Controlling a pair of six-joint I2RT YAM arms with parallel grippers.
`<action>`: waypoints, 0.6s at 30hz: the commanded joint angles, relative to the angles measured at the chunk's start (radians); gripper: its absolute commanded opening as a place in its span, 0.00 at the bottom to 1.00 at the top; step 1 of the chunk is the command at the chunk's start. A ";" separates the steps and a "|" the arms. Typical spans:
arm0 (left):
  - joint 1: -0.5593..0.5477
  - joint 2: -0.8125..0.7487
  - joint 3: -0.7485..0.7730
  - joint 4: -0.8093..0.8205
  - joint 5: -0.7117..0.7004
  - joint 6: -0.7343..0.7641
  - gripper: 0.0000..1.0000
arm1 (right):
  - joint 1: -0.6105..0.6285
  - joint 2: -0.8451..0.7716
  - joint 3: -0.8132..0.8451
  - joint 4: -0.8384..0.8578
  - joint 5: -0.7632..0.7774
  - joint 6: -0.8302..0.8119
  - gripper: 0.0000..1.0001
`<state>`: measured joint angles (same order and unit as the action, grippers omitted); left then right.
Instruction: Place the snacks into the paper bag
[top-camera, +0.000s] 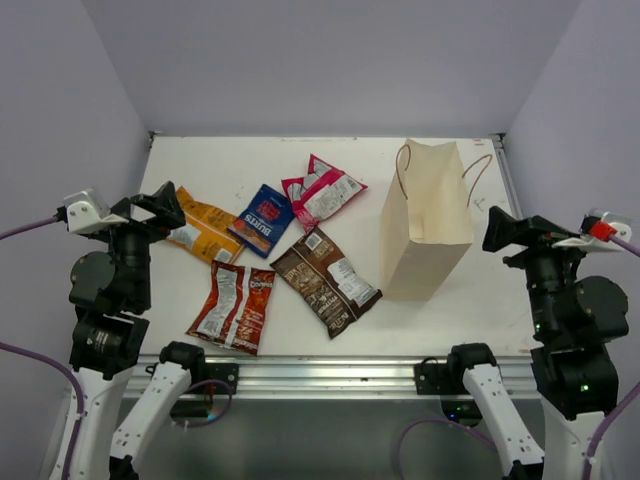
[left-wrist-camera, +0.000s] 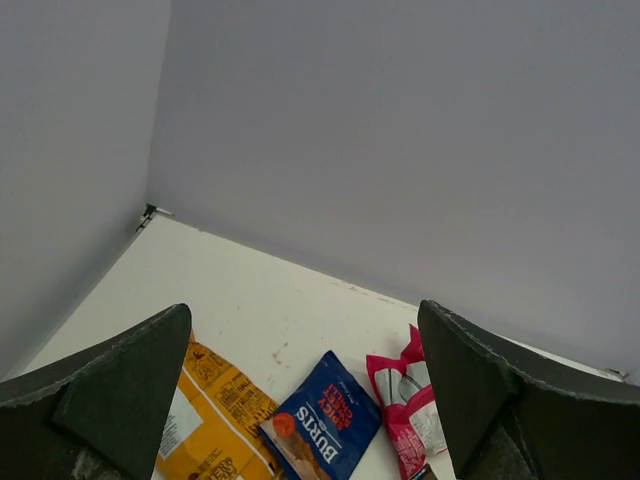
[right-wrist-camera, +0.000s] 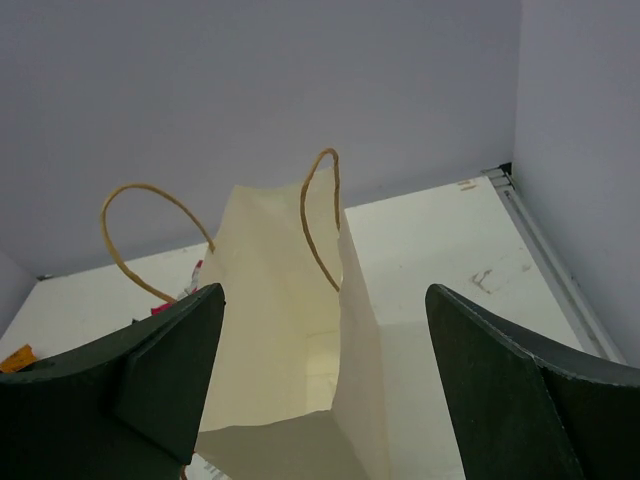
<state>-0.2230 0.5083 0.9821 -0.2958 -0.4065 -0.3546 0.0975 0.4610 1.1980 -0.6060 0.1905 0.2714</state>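
The left claw (left-wrist-camera: 305, 308) and right claw (right-wrist-camera: 325, 290) are held wide open and empty, with five snacks (top-camera: 325, 280) spread on the tabletop (top-camera: 220, 160) left of the upright paper bag (top-camera: 428, 225)

The left arm (top-camera: 105, 300) is seen folded upright at the left side, its upper links stacked above its base. The left end effector (top-camera: 160, 205) is pointed forward and inward. In the left wrist view its fingers (left-wrist-camera: 120, 390) are spread wide, and nothing is held between them. The right arm (top-camera: 570, 320) is posed as a near mirror at the right side, likewise folded, with the right end effector (top-camera: 508, 230) directed inward. Its fingers (right-wrist-camera: 150, 370) are also parted wide, and nothing is gripped. Both end effectors appear to be held raised, though their height cannot be judged surely from above.
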 joint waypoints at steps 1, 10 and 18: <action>0.007 0.007 0.009 -0.003 -0.011 0.012 1.00 | -0.001 0.039 -0.006 0.018 -0.049 -0.023 0.86; 0.007 0.025 0.017 -0.016 -0.005 0.011 1.00 | -0.001 0.269 0.049 -0.150 0.040 -0.069 0.70; 0.007 0.029 0.027 -0.031 -0.011 0.020 1.00 | -0.001 0.355 0.023 -0.107 -0.016 -0.054 0.75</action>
<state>-0.2230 0.5282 0.9825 -0.3244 -0.4072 -0.3542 0.0975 0.8085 1.1847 -0.7029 0.1905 0.2199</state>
